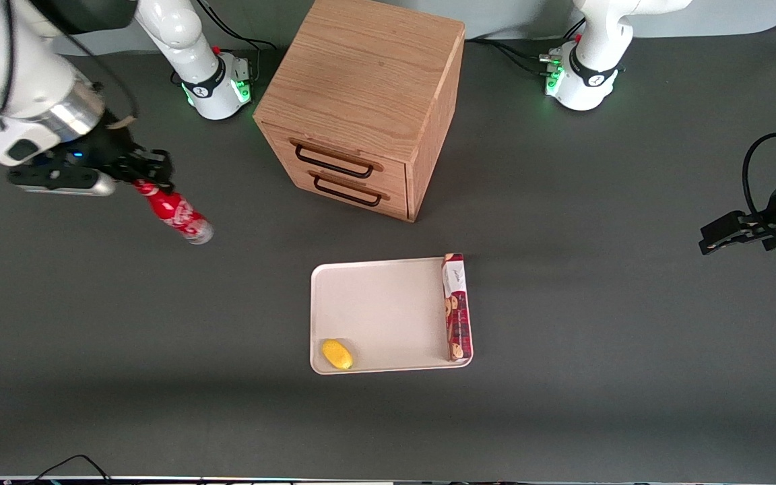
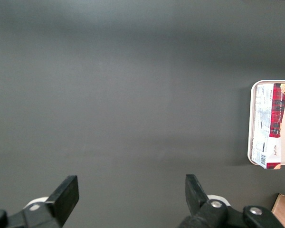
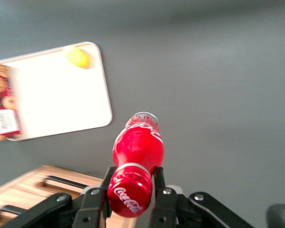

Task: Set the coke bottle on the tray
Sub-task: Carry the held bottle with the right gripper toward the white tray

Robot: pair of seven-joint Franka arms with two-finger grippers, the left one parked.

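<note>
1. Gripper [image 1: 149, 172] of the working arm hangs above the table toward that arm's end, its two fingers [image 3: 96, 202] clamped on the neck of the coke bottle [image 1: 174, 212], just under the red cap.
2. Coke bottle is carried tilted in the front view, cap up in the jaws and silvery base slanting down toward the table; whether the base is clear of the surface cannot be told for sure, though it looks lifted. The wrist view looks down along it, cap nearest.
3. Wooden drawer cabinet [image 1: 361, 108] stands in the middle, farther from the front camera than the tray [image 1: 378, 313].
4. Tray lies well apart from the bottle. It holds a small yellow object [image 1: 337, 353] in one corner and a long red cookie box [image 1: 457, 306] along the edge toward the parked arm's end; the middle is bare.
5. Step in hand, as I judge it: grasp made, carry to the tray to come. The next move calls for travelling over the tray's bare middle, righting the bottle, and lowering it clear of the yellow object and box before letting go.
</note>
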